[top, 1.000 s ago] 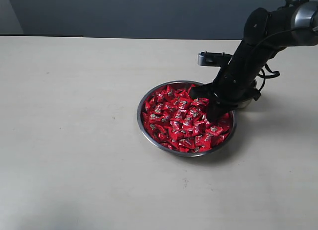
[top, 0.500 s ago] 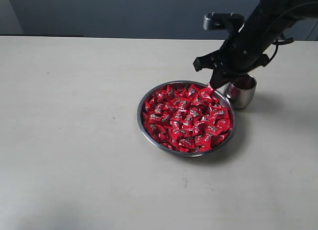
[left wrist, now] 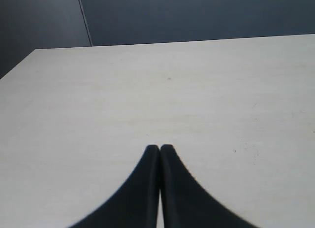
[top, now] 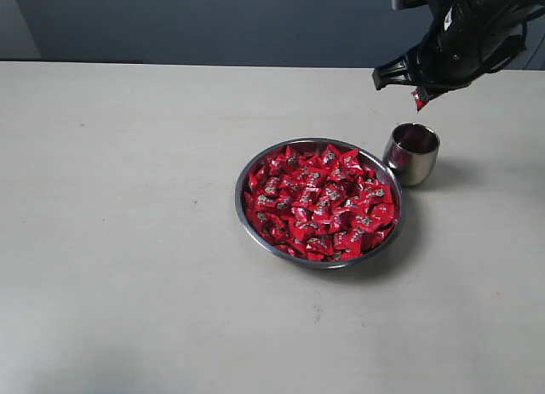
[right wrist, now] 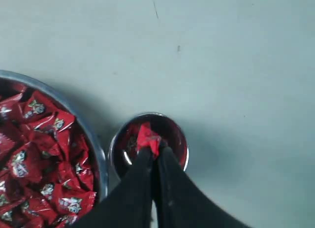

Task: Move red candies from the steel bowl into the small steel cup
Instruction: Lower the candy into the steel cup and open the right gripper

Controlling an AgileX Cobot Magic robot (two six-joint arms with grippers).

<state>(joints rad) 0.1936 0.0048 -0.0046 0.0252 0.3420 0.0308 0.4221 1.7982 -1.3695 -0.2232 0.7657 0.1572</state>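
Note:
The steel bowl point(top: 247, 208) point(right wrist: 96, 146) sits mid-table, heaped with red candies point(top: 319, 202) point(right wrist: 34, 154). Just right of it stands the small steel cup point(top: 412, 154) point(right wrist: 179, 134), with red showing inside. My right gripper point(top: 420, 96) point(right wrist: 153, 150) hangs in the air above the cup, shut on one red candy point(top: 419, 99) point(right wrist: 147, 137) that pokes out past its tips. In the right wrist view that candy lines up over the cup's mouth. My left gripper point(left wrist: 159, 148) is shut on nothing over bare table, and does not appear in the exterior view.
The pale tabletop point(top: 128, 241) stretches wide to the left and front of the bowl. A dark wall point(top: 213, 19) runs behind the table's far edge.
My right gripper has lifted out of the bowl with a red candy and moved up and to the right, from the bowl's right side to above the cup.

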